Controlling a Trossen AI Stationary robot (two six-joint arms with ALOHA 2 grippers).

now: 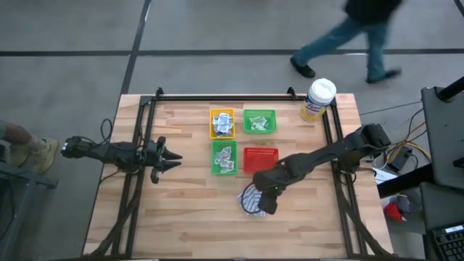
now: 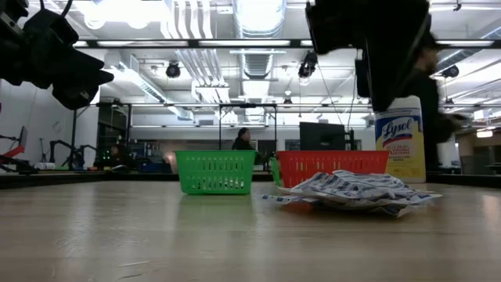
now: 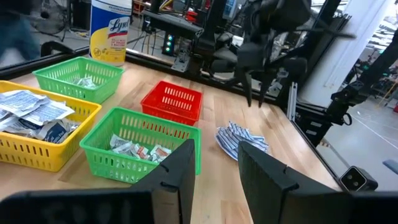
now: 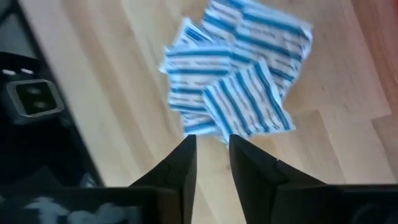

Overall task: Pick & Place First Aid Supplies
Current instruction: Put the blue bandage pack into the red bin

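A small heap of blue-and-white striped packets [image 1: 249,204] [image 4: 239,81] lies flat on the wooden table, near the red tray. My right gripper [image 4: 212,140] [image 1: 266,205] hangs over the heap's near edge, slanting down. It is open, with nothing between the fingers, and well clear of the heap in the low view [image 2: 383,102]. My left gripper [image 1: 177,161] [image 3: 214,149] waits at the table's left, level, open and empty. White-grey sachets fill the yellow tray [image 1: 222,122], and other small packets lie in the two green trays [image 1: 259,120] [image 1: 224,157].
The red tray [image 1: 260,158] stands just beyond the heap. A yellow canister with a white lid [image 1: 318,99] is at the far right corner. Black frame rails run along the table's sides. A person walks past beyond the far edge [image 1: 355,36].
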